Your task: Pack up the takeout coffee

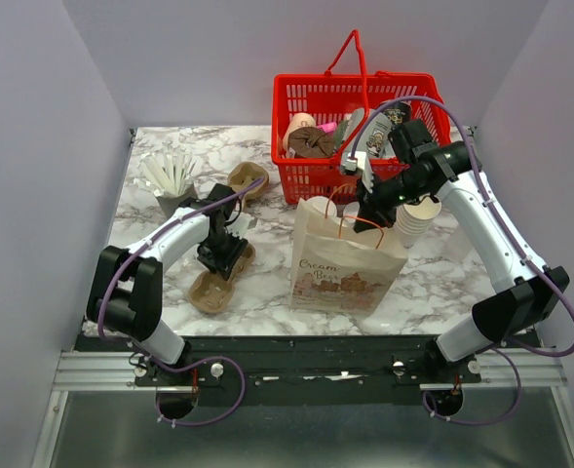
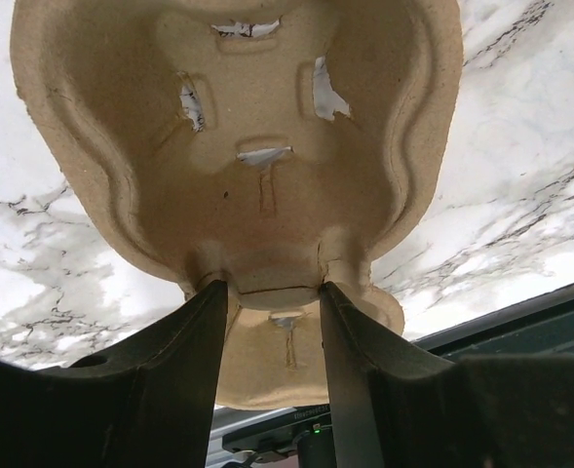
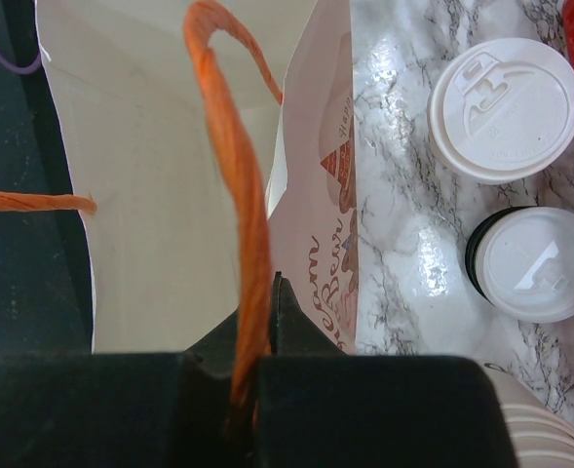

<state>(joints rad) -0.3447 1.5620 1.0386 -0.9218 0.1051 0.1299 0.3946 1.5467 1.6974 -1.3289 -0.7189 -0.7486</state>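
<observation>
The takeout coffee [image 3: 506, 96] shows in the right wrist view, as a round white lid on the marble beside the bag; its lid also shows behind the bag in the top view. A paper bag [image 1: 345, 263] printed "Cream Bear" stands open mid-table. My right gripper [image 1: 364, 210] [image 3: 270, 283] is above its mouth, shut on one orange bag handle [image 3: 228, 146]. My left gripper [image 1: 223, 258] [image 2: 272, 288] is down on a brown pulp cup carrier [image 2: 248, 127], its fingers part open at the carrier's narrow middle.
A second white lid with a dark rim [image 3: 535, 263] lies next to the coffee. A stack of lidless white cups [image 1: 418, 219] stands right of the bag. Behind is a red basket [image 1: 316, 185] of goods. Another pulp carrier [image 1: 248, 178] and a holder of white sticks [image 1: 170, 180] sit back left.
</observation>
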